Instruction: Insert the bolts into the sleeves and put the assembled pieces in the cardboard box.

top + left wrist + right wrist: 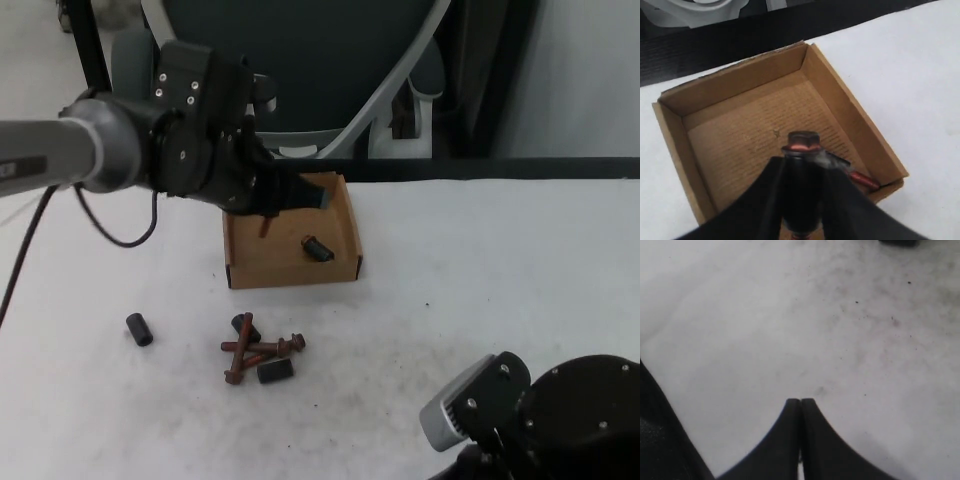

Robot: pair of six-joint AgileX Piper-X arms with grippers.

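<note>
The right claw (800, 406) sits low over the bare white counter (790, 315) by its near right corner, fingers pressed together on nothing. The left claw (801, 187) is clamped on an assembled piece (801, 144), a black cylindrical sleeve with a rust-red hex-headed bolt through it, held above the open brown cardboard box (740, 87) toward the counter's far edge. A second assembled piece (318, 248) lies inside. Release looks due: lower over bare floor, away from the walls and that piece, open fully, then rise straight. Loose bolts and sleeves (258, 355) wait between box and near edge.
</note>
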